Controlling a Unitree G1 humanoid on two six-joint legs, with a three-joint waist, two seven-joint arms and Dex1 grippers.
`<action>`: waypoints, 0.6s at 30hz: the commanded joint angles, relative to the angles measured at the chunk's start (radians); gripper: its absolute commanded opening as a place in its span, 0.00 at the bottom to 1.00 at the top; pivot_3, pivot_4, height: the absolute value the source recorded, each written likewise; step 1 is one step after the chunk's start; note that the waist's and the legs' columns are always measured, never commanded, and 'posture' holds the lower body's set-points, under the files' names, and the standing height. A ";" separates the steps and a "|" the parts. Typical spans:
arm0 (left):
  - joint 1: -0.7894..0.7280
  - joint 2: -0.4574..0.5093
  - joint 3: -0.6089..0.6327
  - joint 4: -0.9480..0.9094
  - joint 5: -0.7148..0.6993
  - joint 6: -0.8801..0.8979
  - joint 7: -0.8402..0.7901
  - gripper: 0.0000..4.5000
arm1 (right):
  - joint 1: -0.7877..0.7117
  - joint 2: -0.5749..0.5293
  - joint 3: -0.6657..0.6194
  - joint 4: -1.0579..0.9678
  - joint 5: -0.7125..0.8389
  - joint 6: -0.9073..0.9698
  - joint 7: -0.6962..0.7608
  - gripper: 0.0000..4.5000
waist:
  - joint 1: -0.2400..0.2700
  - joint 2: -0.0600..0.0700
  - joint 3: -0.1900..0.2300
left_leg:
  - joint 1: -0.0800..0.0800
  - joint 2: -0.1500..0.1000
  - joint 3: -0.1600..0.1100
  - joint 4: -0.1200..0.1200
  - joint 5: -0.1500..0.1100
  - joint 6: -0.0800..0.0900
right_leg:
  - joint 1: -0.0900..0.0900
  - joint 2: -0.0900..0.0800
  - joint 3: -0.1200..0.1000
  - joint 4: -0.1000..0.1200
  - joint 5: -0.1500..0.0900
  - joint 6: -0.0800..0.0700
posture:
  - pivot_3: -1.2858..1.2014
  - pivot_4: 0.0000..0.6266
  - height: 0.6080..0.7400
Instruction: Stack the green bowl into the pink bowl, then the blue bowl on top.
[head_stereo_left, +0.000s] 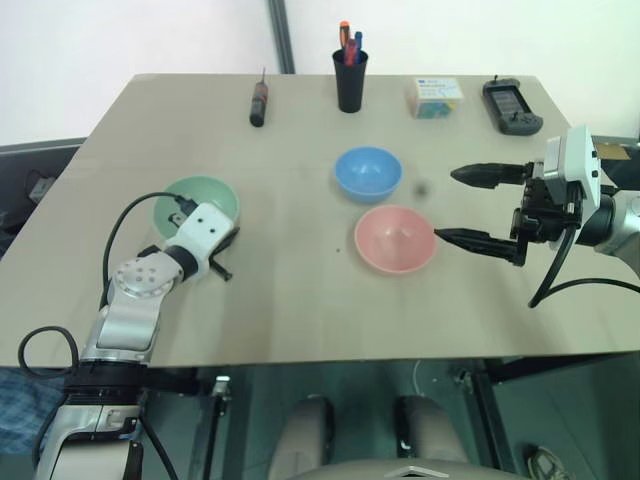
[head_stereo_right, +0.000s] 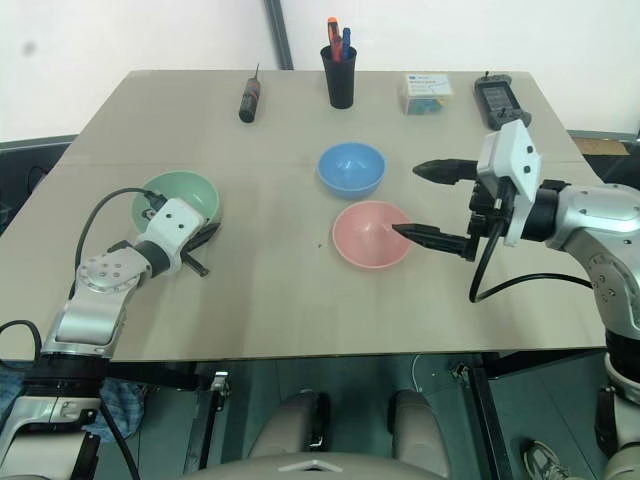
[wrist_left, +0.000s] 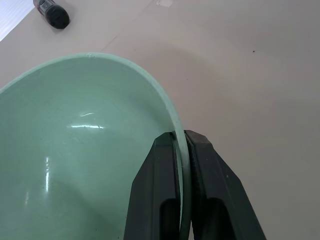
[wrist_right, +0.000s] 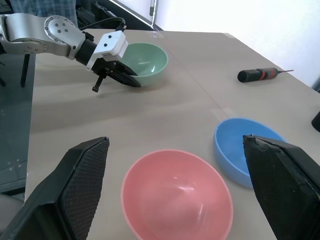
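Note:
The green bowl (head_stereo_left: 200, 200) sits upright at the table's left side. My left gripper (wrist_left: 180, 137) is shut on the green bowl's near right rim, one finger inside the wall and one outside. The pink bowl (head_stereo_left: 395, 238) rests near the table's middle, and the blue bowl (head_stereo_left: 367, 172) stands just behind it, apart from it. My right gripper (head_stereo_left: 448, 205) hovers open just right of the pink bowl, its fingers spread wide and nothing between them. In the right wrist view, the pink bowl (wrist_right: 177, 192) and the blue bowl (wrist_right: 240, 145) lie straight ahead of it.
Along the far edge stand a black and red screwdriver (head_stereo_left: 258, 103), a black pen cup (head_stereo_left: 350, 75), a small box (head_stereo_left: 435, 97) and a black handheld device (head_stereo_left: 512, 106). Bare tabletop (head_stereo_left: 290, 290) lies between the green and pink bowls.

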 joint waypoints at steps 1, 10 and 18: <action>-0.029 0.008 0.009 -0.015 -0.016 -0.036 -0.024 0.02 | -0.011 -0.018 -0.013 -0.016 0.007 -0.023 -0.007 1.00 | 0.000 0.000 0.000 | 0.000 0.000 0.000 0.000 0.000 0.000 | 0.000 0.000 0.000 0.000 0.000 0.000 | 0.52 0.24 1.00; -0.142 0.003 -0.035 -0.106 -0.082 -0.115 -0.166 0.02 | -0.002 -0.023 -0.003 -0.024 0.010 -0.030 -0.009 1.00 | 0.006 -0.001 0.001 | -0.001 0.000 0.001 0.000 0.000 0.000 | 0.000 0.000 0.000 0.000 0.000 0.000 | 0.52 0.24 1.00; -0.298 0.010 -0.177 -0.179 -0.092 -0.181 -0.374 0.02 | -0.007 -0.024 0.014 -0.021 0.008 -0.041 -0.010 1.00 | 0.003 -0.001 0.001 | -0.001 0.000 0.005 0.000 0.000 0.000 | 0.000 0.000 0.000 0.000 0.000 0.000 | 0.52 0.24 1.00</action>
